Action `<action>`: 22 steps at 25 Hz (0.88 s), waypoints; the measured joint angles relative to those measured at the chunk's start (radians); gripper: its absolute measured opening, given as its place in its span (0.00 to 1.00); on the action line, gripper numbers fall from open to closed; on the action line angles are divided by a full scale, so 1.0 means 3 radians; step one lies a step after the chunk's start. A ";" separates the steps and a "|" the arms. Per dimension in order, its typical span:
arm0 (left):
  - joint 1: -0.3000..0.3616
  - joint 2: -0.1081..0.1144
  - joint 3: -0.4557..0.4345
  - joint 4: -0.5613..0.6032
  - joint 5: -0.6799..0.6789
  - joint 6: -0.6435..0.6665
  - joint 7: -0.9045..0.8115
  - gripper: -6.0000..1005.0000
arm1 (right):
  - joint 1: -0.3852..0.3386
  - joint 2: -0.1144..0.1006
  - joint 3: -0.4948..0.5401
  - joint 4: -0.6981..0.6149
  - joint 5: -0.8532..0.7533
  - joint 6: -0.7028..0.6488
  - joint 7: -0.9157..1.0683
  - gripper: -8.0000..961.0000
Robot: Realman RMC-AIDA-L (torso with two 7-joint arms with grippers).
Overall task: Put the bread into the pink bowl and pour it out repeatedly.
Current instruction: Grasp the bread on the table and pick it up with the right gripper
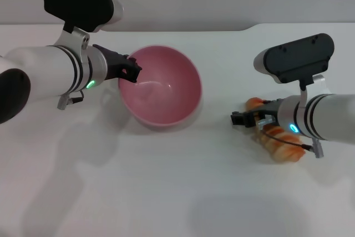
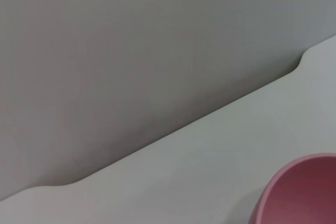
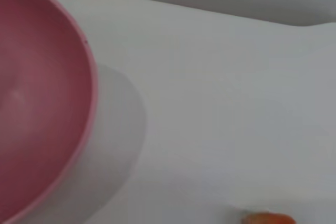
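The toy bread loaf (image 1: 277,142) is lying on the white table (image 1: 166,192), well right of the empty pink bowl (image 1: 161,87), whose rim the left gripper (image 1: 131,70) is pinching. The right gripper (image 1: 244,119) is hovering over the loaf, can't tell if it's open; the loaf is looking light, rigid and a bit slick, so I'm guessing grabbing across its narrow middle is working best

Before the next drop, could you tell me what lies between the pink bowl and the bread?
Only bare white table separates the pink bowl from the bread, plus the bowl's shadow. The head view shows it; the right wrist view agrees.
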 joint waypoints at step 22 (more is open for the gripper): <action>-0.0008 -0.0002 0.0007 0.0002 -0.0005 0.0015 0.0000 0.06 | 0.0107 -0.0019 0.0072 -0.0197 -0.0064 0.0219 -0.0131 0.53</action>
